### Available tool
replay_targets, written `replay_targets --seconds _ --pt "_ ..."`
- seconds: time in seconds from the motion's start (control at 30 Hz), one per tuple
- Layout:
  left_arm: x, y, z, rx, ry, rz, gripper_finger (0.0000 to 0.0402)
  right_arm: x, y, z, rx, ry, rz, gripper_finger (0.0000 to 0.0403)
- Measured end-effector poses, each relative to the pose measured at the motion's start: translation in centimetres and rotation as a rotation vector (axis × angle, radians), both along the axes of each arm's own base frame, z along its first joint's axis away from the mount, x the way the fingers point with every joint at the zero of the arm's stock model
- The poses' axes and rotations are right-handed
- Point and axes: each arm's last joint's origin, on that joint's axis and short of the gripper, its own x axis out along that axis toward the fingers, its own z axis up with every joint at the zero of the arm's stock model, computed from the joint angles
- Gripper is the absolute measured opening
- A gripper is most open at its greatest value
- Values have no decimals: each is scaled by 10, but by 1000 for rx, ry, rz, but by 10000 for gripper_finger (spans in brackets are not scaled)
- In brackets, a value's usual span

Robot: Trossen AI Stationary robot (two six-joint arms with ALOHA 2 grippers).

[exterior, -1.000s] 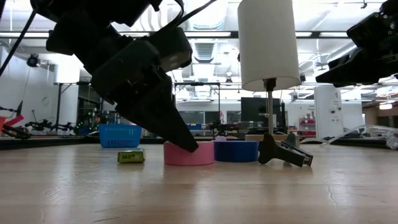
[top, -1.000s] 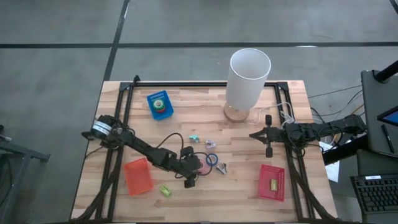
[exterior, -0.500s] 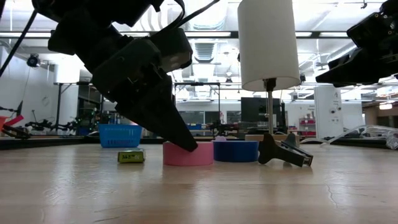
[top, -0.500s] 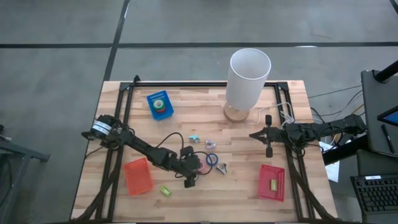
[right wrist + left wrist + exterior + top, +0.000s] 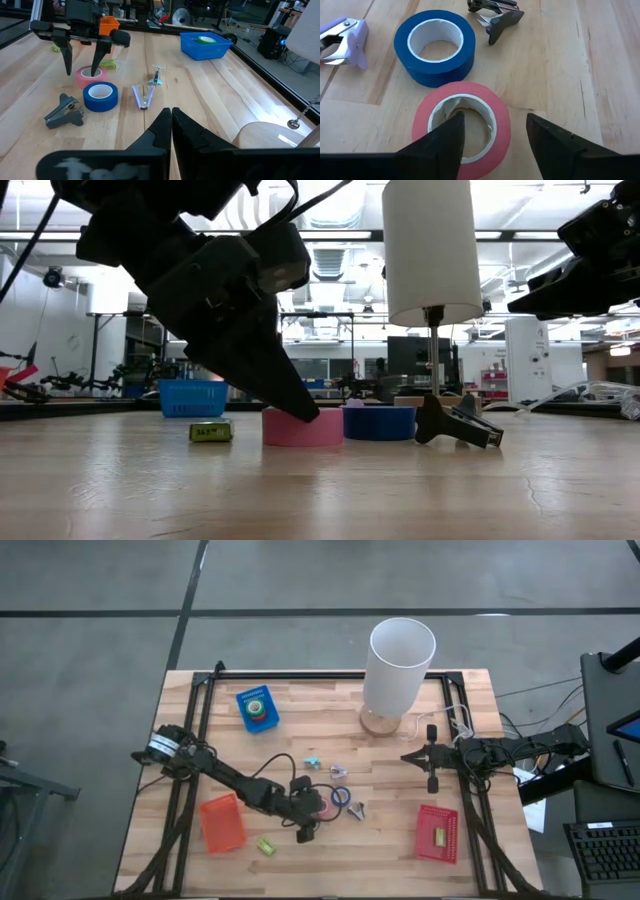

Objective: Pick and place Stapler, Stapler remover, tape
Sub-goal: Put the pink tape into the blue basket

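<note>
Left gripper (image 5: pixel 492 145): it is low over the middle of the wooden table (image 5: pixel 400 840), a bit below centre in the high view. Its two dark fingers (image 5: pixel 447 142) are wide apart. One finger sits inside the hole of the pink tape. The other finger is outside the ring, on the bare wood. The ring's wall is between them, but the fingers are not closed on it yet.

Pink tape roll (image 5: pixel 461 127): a round pink ring with a pale core, lying flat on the table. In the low view it shows in the middle, with the dark finger tip touching its top edge.

Blue tape roll (image 5: pixel 435 47): a round blue ring with a pale core, lying flat, just beside the pink one, toward the upper left of the left wrist view.

Black metal staple remover (image 5: pixel 497 17): it lies at the top of the left wrist view, near the blue tape.

Purple clip (image 5: pixel 345 42): at the left edge of the left wrist view, near the blue tape.

Right gripper (image 5: pixel 430 762): it waits at the right side of the table in the high view. Its fingers are pressed together and hold nothing.

Red mesh basket (image 5: pixel 437 833): at the lower right of the high view.

Orange basket (image 5: pixel 221 821): at the lower left of the high view.

Blue basket (image 5: pixel 257 707): at the upper left of the table.

White lamp shade (image 5: pixel 400 665): a tall white tube at the top middle of the table.
</note>
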Motion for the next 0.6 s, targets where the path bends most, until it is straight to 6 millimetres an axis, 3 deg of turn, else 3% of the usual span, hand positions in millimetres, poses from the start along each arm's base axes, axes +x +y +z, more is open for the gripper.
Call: replay_targets --seconds 0.17,0.6 --pt "0 0 0 5 6 -26 213 0 0 0 0 0 0 9" --pt "-2 0 -2 25 10 -40 162 0 0 0 0 0 0 9"
